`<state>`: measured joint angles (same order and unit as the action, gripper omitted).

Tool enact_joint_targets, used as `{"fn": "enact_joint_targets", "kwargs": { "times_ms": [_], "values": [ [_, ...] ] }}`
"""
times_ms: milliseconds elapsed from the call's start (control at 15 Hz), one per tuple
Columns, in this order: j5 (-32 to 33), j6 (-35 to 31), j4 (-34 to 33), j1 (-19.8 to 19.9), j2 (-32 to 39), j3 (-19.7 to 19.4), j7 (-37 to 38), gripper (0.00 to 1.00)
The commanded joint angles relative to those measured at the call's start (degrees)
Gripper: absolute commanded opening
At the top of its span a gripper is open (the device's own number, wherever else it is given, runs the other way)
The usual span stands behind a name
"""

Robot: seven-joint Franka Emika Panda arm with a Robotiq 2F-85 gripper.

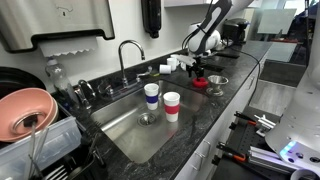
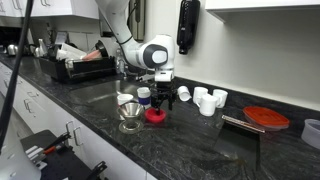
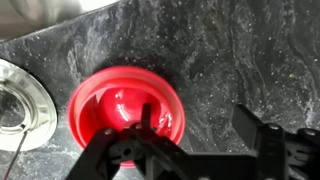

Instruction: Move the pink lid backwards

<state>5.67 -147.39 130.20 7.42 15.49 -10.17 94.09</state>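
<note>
The pink lid (image 3: 120, 105) is small, round and reddish-pink, and lies hollow side up on the dark stone counter. It shows in both exterior views (image 1: 200, 84) (image 2: 155, 116). My gripper (image 3: 197, 120) hangs straight over it and is open. One finger is down inside the lid's hollow near its rim. The other finger stands over bare counter to the right of the lid. The gripper also shows in both exterior views (image 1: 197, 68) (image 2: 160, 95), just above the lid.
A metal strainer (image 3: 14, 100) (image 2: 130, 111) sits close beside the lid. Small white cups (image 2: 205, 99) stand behind it by the wall. The sink (image 1: 125, 135) holds two banded cups (image 1: 171, 104). A salmon-pink bowl (image 1: 25, 110) rests in the dish rack. A red plate (image 2: 266, 118) lies on the counter.
</note>
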Motion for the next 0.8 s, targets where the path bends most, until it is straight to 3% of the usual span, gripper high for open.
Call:
{"fn": "enact_joint_targets", "kwargs": {
  "times_ms": [0,467,600,733],
  "values": [
    [-3.84,1.84,-1.7,-0.78,1.26,-0.57,-1.74,0.52],
    [-7.06,2.32,-2.53,-0.83,1.38,-0.81,-1.51,0.04],
    [-7.15,2.06,-2.86,-0.95,1.32,-1.03,-0.94,0.0],
    [-7.26,1.83,-3.27,-0.96,1.08,-1.16,-0.78,0.04]
  ]
}}
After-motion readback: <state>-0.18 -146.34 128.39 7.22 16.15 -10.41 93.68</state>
